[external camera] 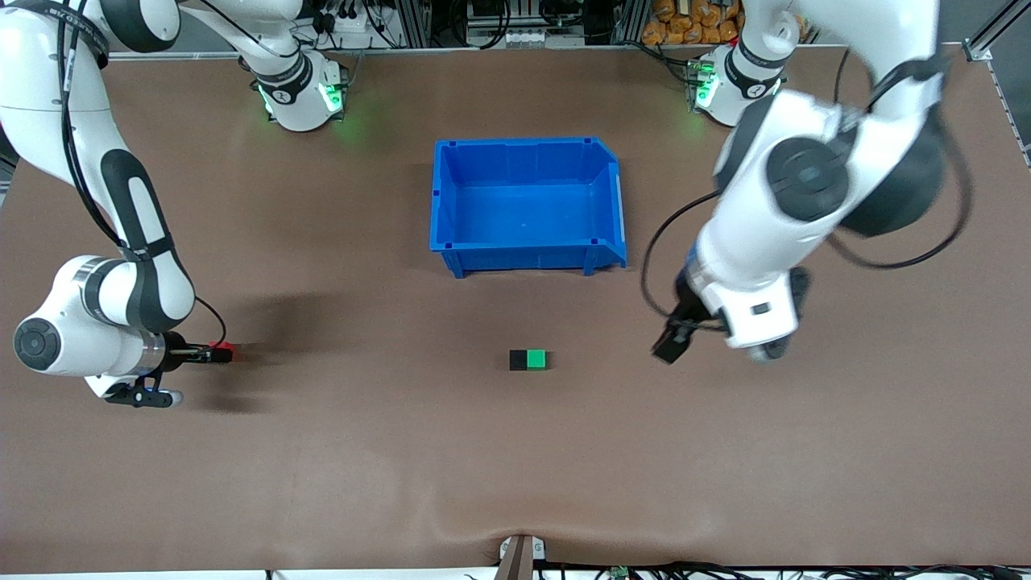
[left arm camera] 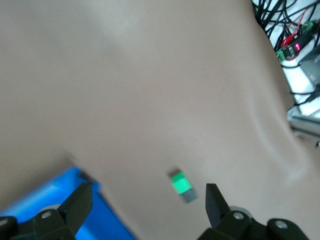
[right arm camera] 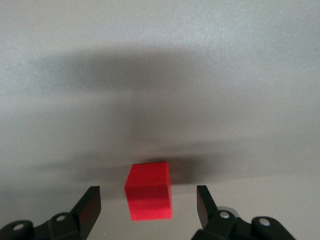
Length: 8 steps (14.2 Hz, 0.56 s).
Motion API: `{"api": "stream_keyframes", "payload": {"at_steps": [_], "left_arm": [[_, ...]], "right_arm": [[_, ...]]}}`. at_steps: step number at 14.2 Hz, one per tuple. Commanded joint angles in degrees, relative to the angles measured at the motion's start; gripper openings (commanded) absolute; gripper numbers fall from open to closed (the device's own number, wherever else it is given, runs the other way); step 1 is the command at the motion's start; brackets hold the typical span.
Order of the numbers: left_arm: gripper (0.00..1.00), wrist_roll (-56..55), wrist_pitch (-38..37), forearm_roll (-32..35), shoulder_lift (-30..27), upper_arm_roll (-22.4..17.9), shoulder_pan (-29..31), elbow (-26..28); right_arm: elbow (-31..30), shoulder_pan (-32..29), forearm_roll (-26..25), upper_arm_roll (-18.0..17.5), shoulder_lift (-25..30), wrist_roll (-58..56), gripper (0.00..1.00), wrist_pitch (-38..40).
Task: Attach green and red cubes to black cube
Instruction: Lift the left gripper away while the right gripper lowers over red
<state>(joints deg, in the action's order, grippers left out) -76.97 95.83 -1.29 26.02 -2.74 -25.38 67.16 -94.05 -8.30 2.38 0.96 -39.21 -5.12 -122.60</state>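
Note:
The green cube (external camera: 537, 359) sits against the black cube (external camera: 519, 360) at mid-table, the black one toward the right arm's end. In the left wrist view the green cube (left arm camera: 180, 182) and black cube (left arm camera: 189, 195) show as one joined pair. My left gripper (external camera: 672, 342) hangs open over bare table beside the pair, toward the left arm's end, holding nothing (left arm camera: 149, 202). The red cube (external camera: 222, 352) lies on the table at the right arm's end. My right gripper (external camera: 211, 354) is low around it and open. The red cube (right arm camera: 148, 191) has a gap to each finger of the right gripper (right arm camera: 148, 202).
A blue bin (external camera: 523, 142) stands farther from the front camera than the joined cubes, near the table's middle. Its corner (left arm camera: 107, 220) shows in the left wrist view. Both arm bases stand along the table's edge farthest from the front camera.

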Motion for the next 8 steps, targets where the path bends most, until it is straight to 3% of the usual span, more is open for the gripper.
{"api": "stream_keyframes", "payload": {"at_steps": [1, 4, 8], "left_arm": [[1.0, 11.98, -1.26, 0.94, -8.95, 0.45, 3.3, 8.5], [1.0, 23.4, -7.38, 0.94, -13.88, 0.37, 7.43, 10.27], [1.0, 41.32, -8.46, 3.58, -18.1, 0.46, 12.88, 11.23]], "right_arm": [[-0.61, -1.11, -0.71, -0.96, -0.43, -0.24, 0.84, -1.84], [-0.61, -1.11, -0.62, -0.96, -0.78, -0.07, 0.76, -1.94], [-0.52, -1.02, -0.27, -1.04, -1.04, 0.11, 0.68, -2.64]]}}
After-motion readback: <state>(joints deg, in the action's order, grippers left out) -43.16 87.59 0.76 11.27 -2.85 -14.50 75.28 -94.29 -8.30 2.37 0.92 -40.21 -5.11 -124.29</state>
